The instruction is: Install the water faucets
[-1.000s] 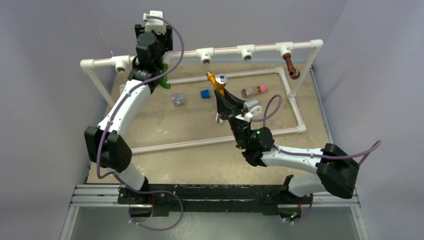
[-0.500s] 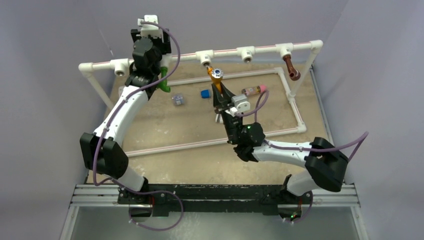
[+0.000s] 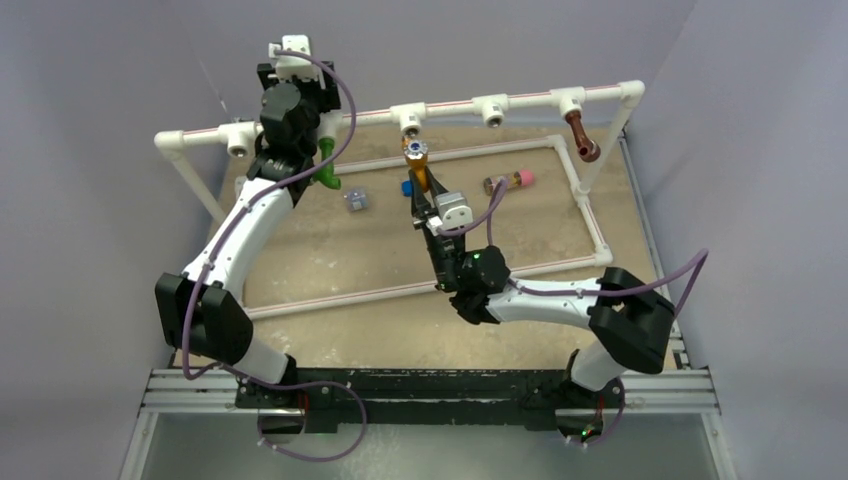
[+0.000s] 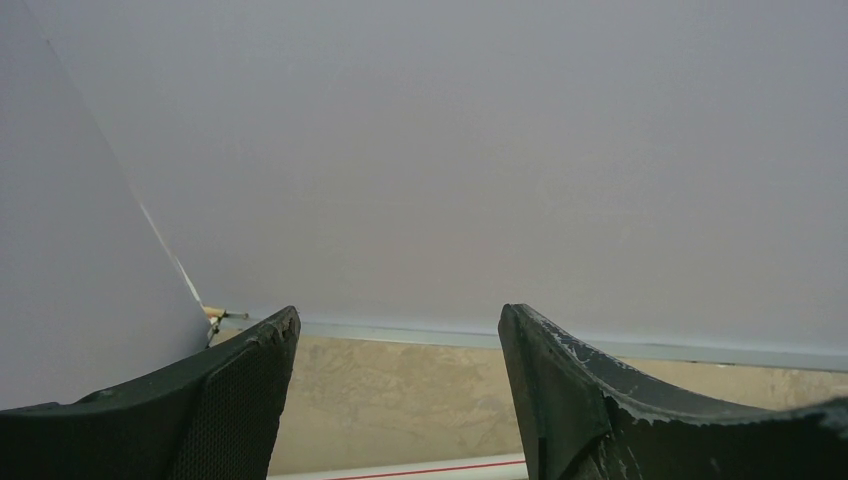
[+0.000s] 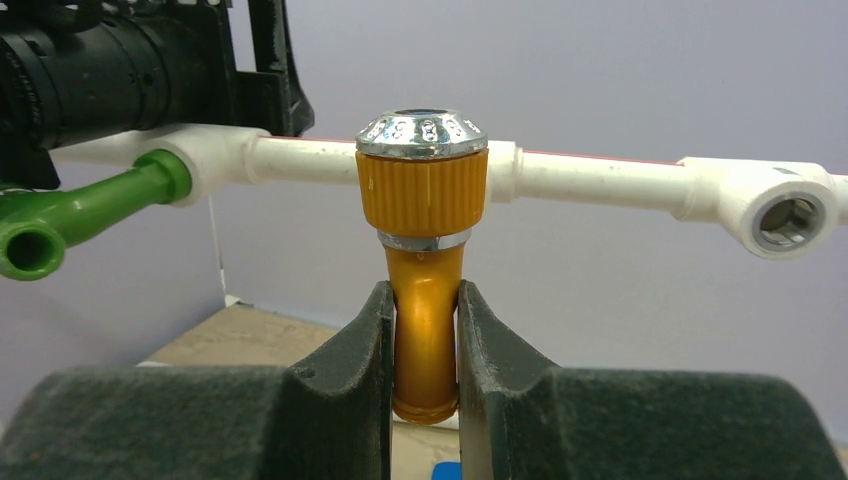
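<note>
My right gripper (image 5: pixel 424 292) is shut on the stem of the orange faucet (image 5: pixel 428 330), whose ribbed cap with a chrome top points up. In the top view the orange faucet (image 3: pixel 417 163) sits just in front of a white tee socket (image 3: pixel 407 119) on the raised pipe rail, apart from it. The green faucet (image 3: pixel 326 163) hangs from a tee further left, and it also shows in the right wrist view as the green faucet (image 5: pixel 85 208). The dark brown faucet (image 3: pixel 582 134) hangs from the right-hand tee. My left gripper (image 4: pixel 398 328) is open and empty, raised above the rail by the green faucet.
An open tee socket (image 5: pixel 788 219) lies right of the orange faucet on the rail (image 3: pixel 450 104). A pink-and-brown cylinder (image 3: pixel 508 181), a blue cube (image 3: pixel 407 187) and a small grey piece (image 3: pixel 354 200) lie on the table inside a low white pipe frame (image 3: pixel 592 218). Walls close in behind.
My right arm has carried the orange faucet left and back toward the rail. My left arm has shifted only slightly; the green faucet stays in its tee.
</note>
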